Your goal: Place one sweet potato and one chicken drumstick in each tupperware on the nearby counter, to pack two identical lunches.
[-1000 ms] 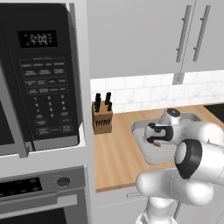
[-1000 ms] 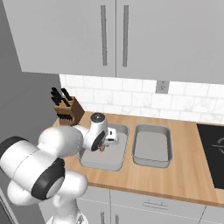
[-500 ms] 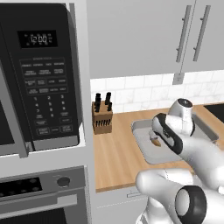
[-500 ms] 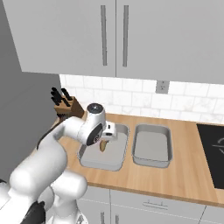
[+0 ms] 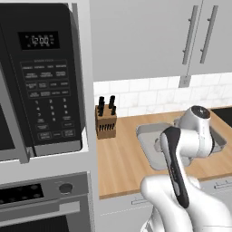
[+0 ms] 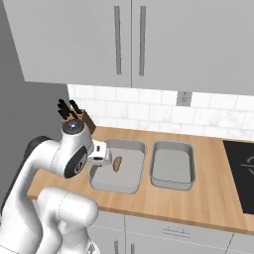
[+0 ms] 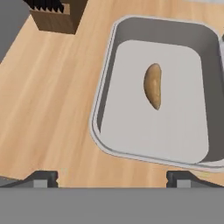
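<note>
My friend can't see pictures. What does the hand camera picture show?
A tan sweet potato lies alone in a shallow grey tupperware on a light wooden counter. A wooden knife block sits at the top left, and the robot's two dark fingers, spread wide, poke up at the bottom.

Flat, even light fills all three views, with no visible lamp and no glare anywhere; the rendering is clean, free of grain and motion blur. The bench (image 7: 48, 109) shows its wood grain softly, slightly smeared at this resolution. In the hand view, the tupperware (image 7: 105, 96) just ahead of the pincer (image 7: 112, 177) carries gentle shading on its inner walls, darkest along the right wall, and the sweet potato (image 7: 152, 85) in it casts almost no shadow. Edges stay straight, with no bending toward the corners. In the base views the upper cabinets (image 6: 129, 39) throw no dim band onto the tiled wall (image 6: 149, 111) beyond the pincer, and the microwave (image 5: 41, 81) reads as a matt black without reflections.
</note>
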Available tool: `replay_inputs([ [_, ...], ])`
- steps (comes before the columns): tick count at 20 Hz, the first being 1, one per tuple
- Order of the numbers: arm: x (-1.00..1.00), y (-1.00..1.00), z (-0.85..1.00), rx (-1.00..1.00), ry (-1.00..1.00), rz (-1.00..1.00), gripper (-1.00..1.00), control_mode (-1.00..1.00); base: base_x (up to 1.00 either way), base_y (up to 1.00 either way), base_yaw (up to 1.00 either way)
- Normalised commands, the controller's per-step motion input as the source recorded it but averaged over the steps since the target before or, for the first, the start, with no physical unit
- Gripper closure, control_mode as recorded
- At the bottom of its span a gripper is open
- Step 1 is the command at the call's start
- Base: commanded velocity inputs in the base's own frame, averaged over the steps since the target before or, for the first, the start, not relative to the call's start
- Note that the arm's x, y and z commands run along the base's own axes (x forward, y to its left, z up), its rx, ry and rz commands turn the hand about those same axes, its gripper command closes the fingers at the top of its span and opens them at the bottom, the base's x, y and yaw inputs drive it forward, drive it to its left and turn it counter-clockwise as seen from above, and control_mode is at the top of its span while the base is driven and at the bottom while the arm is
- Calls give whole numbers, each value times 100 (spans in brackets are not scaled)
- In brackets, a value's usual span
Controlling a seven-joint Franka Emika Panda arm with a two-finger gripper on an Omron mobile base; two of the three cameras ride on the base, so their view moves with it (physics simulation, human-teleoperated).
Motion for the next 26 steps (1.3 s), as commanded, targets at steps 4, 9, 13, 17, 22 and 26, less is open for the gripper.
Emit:
replay_inputs([
  [4,-94,15,31,-2,-18,0,-100,-100,0,0,0],
  [9,-20,1,0,0,-5,0,-100,100,-80,7,0],
  [13,0,0,0,0,0,0,-100,100,-100,23,4],
  [17,0,0,0,0,0,0,-100,100,-99,32,48],
  [22,0,0,0,0,0,0,-100,100,-57,59,76],
  [26,0,0,0,0,0,0,-100,100,-31,92,80],
])
